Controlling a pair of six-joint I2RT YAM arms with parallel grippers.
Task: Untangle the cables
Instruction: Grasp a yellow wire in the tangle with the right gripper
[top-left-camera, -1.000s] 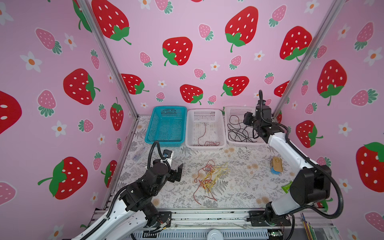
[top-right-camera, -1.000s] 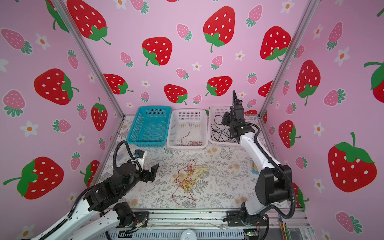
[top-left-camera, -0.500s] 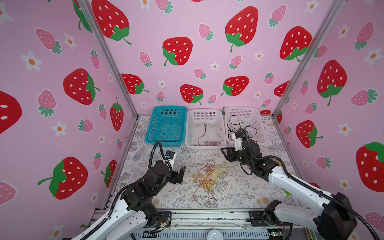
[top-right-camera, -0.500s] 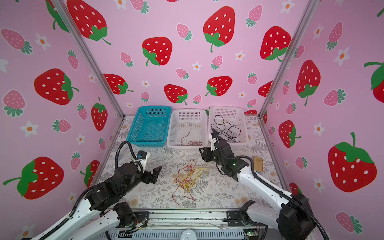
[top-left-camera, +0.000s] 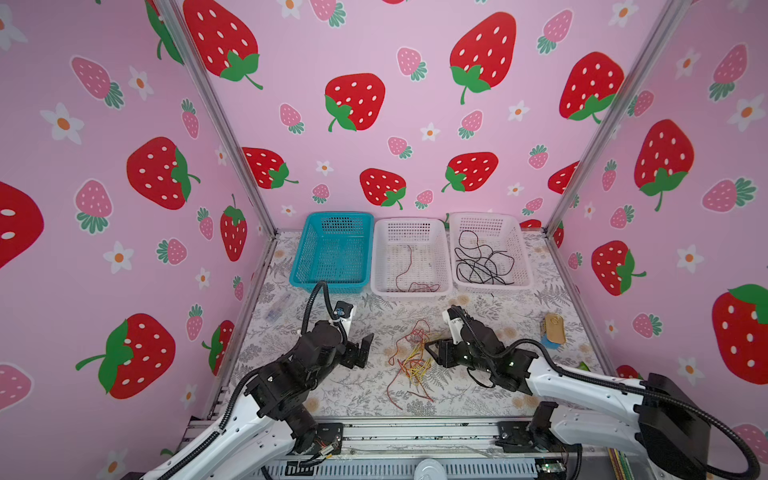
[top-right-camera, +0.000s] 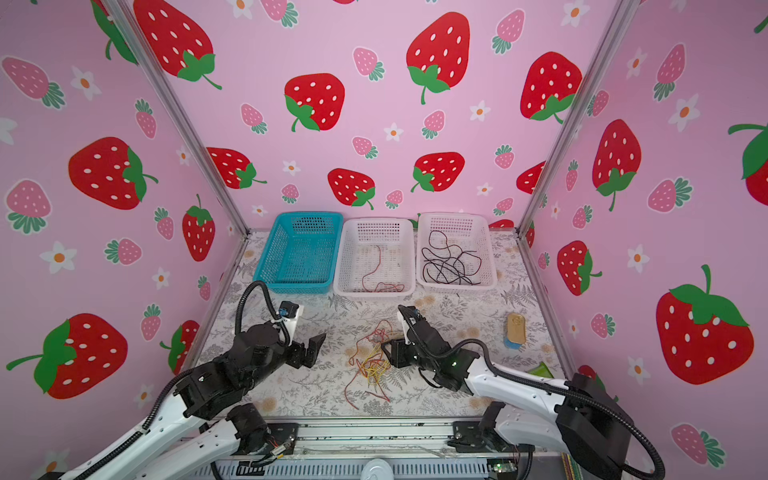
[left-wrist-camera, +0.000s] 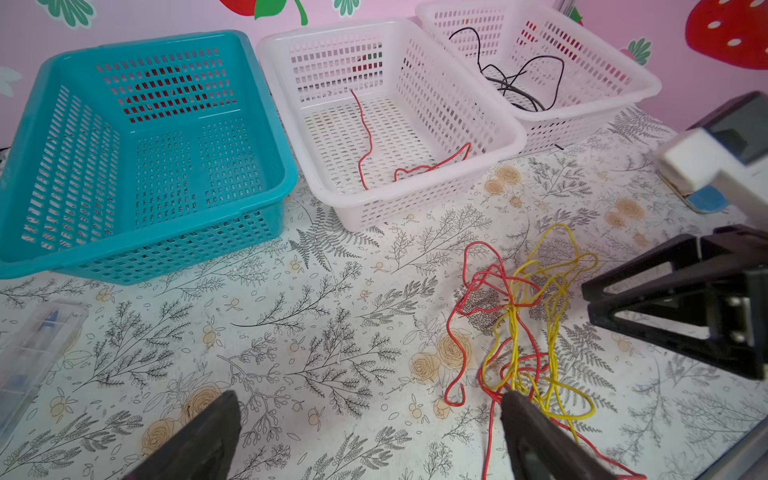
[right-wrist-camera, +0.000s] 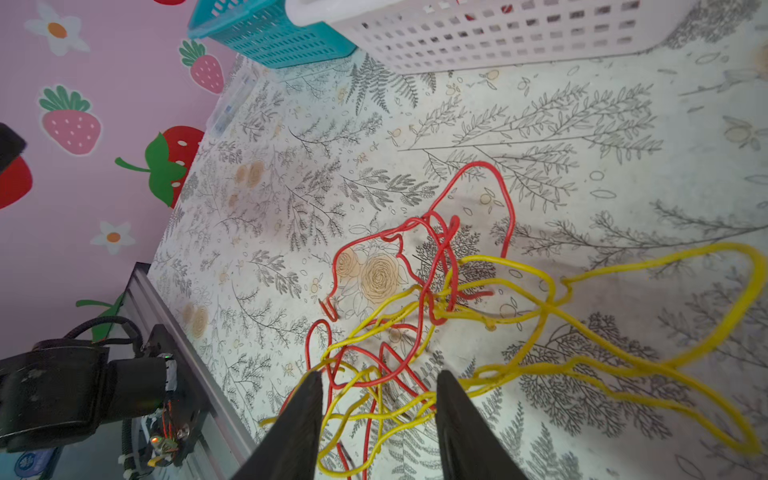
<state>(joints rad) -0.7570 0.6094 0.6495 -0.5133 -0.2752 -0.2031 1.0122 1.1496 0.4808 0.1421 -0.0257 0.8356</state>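
Your right tool (top-left-camera: 430, 352) sits at the tangle of thin red and yellow cables (top-left-camera: 411, 361).
In both top views the tangle lies on the floral surface (top-left-camera: 353, 395) between your arms. The left wrist view shows your left tool (left-wrist-camera: 370, 401) gaping wide beside it, likely ready to pin strands. The right wrist view shows the right tool's jaws partly apart, loose strands between them, nothing pinched yet.

Pink strawberry-print walls (top-left-camera: 415, 124), silver corner posts (top-left-camera: 225, 124), fern-and-rose patterned tabletop (top-left-camera: 353, 390), even light
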